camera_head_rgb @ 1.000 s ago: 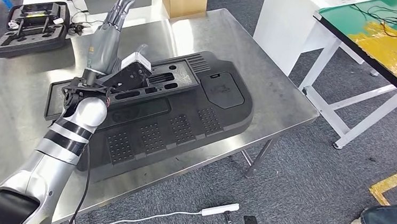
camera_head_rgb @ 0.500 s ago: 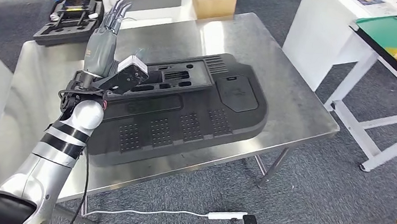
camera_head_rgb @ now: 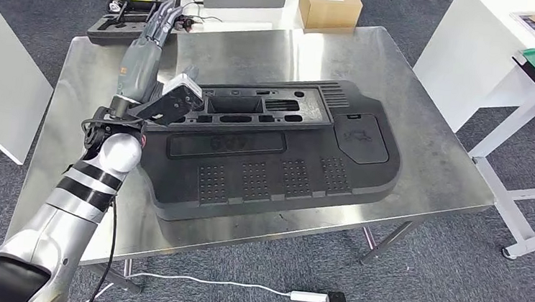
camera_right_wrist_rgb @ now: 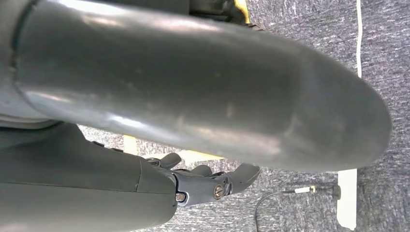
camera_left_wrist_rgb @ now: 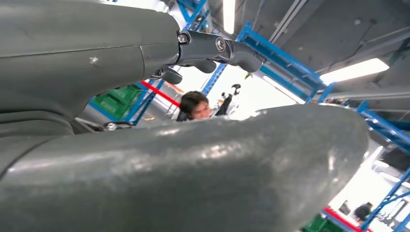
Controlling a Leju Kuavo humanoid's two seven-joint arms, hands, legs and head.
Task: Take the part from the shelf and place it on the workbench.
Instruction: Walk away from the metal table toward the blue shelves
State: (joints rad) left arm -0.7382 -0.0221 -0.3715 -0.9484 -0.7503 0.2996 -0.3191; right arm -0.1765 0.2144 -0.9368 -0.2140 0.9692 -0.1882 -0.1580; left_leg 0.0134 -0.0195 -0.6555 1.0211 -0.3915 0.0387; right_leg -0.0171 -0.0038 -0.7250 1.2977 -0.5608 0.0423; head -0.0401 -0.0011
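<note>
The steel worktop (camera_head_rgb: 410, 133) carries the large black moulded panel (camera_head_rgb: 271, 158), the task's part, lying flat and wholly supported, so the placing looks done. Its upper recesses appear to hold nothing. The left hand (camera_head_rgb: 145, 47) is raised above the panel's left end, fingers straight and together, gripping nothing. The right hand (camera_right_wrist_rgb: 145, 193) hangs over carpet, holding nothing. Beyond, a foam case (camera_head_rgb: 127, 14) holds dark tools in cut-outs.
</note>
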